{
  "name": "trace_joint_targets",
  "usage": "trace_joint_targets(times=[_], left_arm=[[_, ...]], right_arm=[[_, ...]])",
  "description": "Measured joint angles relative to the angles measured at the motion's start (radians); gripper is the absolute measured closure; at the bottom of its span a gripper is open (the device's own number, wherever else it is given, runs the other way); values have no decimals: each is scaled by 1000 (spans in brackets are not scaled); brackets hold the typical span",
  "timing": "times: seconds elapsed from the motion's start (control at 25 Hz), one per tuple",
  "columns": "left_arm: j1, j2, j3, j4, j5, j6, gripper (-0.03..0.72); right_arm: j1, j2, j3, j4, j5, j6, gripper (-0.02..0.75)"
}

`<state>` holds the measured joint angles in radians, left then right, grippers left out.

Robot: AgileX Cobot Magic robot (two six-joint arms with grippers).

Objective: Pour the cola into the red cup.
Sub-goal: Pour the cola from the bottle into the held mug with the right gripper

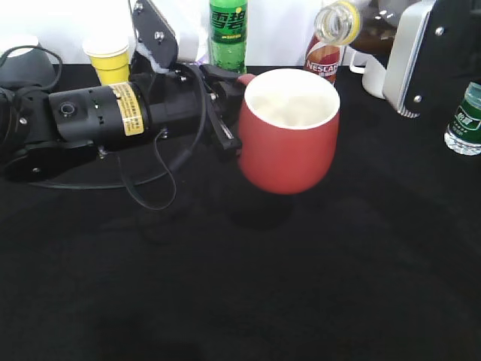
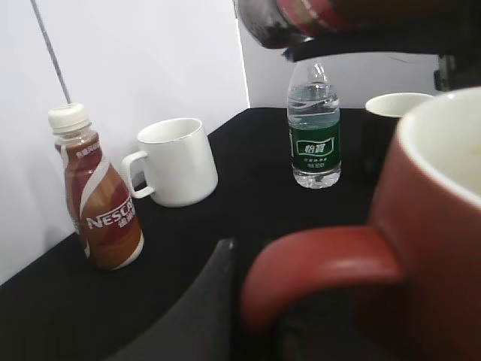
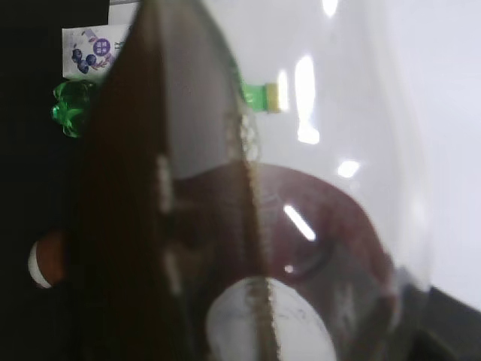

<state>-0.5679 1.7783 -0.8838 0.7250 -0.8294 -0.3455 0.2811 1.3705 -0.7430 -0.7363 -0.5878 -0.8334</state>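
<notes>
Left pincer (image 1: 225,113) pinching red cup (image 1: 289,131) handle; tilted cola bottle (image 1: 337,21) at 1 o'clock; right pincer holding it.

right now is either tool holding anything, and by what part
The left tool grips the red cup at its loop handle. The right tool carries the tilted cola bottle; where it grips cannot be told.

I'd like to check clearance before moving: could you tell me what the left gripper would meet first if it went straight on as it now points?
The left gripper would meet the red cup first; its fingers already sit at the handle.
</notes>
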Motion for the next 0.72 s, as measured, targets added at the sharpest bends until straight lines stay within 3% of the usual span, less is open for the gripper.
trace_joint_targets(times=[0.16,0.72], left_arm=[[0,0,0,62,-1,-21,635],[0,0,0,70,-2,-24,635]], right_arm=[[0,0,0,0,0,-80,245],[0,0,0,-1,0,-217,245]])
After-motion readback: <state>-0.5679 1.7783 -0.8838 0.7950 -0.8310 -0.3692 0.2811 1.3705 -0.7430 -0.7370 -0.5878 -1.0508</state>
